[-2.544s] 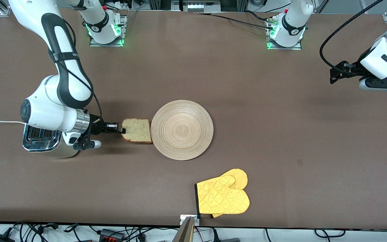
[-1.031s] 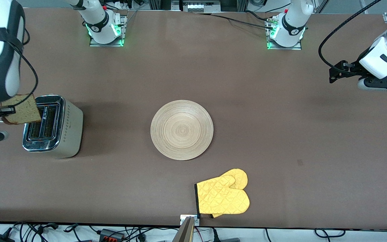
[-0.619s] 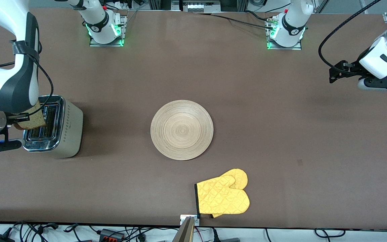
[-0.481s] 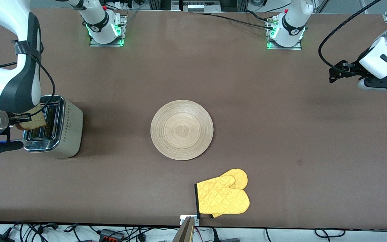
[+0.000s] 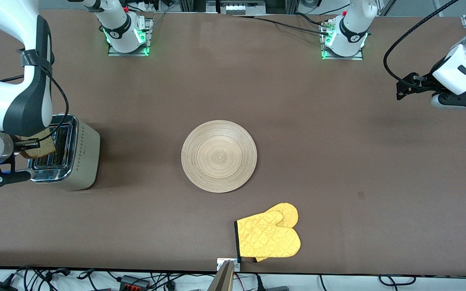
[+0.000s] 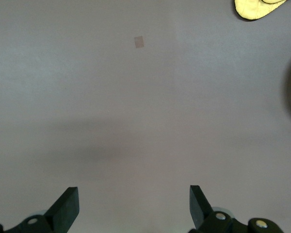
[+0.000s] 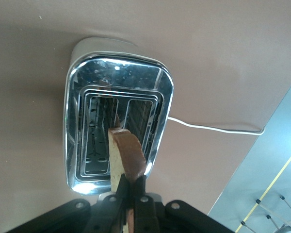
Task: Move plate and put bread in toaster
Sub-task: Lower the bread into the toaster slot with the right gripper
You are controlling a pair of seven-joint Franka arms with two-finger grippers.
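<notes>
My right gripper (image 5: 30, 144) is shut on the bread (image 5: 41, 148), a brown-crusted slice held on edge over the chrome top of the toaster (image 5: 77, 155), above its slots. The right wrist view shows the bread (image 7: 126, 158) pinched in my right gripper (image 7: 135, 187) right over the toaster (image 7: 82, 87); its slots look empty. The round light-wood plate (image 5: 219, 155) lies in the middle of the table. My left gripper (image 5: 457, 101) waits open and empty above the left arm's end of the table; the left wrist view shows its gripper (image 6: 134, 208) over bare table.
A yellow oven mitt (image 5: 268, 236) lies near the table's front edge, nearer to the camera than the plate; its tip shows in the left wrist view (image 6: 257, 7). The toaster's white cord (image 7: 208, 127) trails off the right arm's end of the table.
My right gripper picked the bread up from beside the plate, carried it to the toaster and now holds it above the slots. The left arm has not moved.
</notes>
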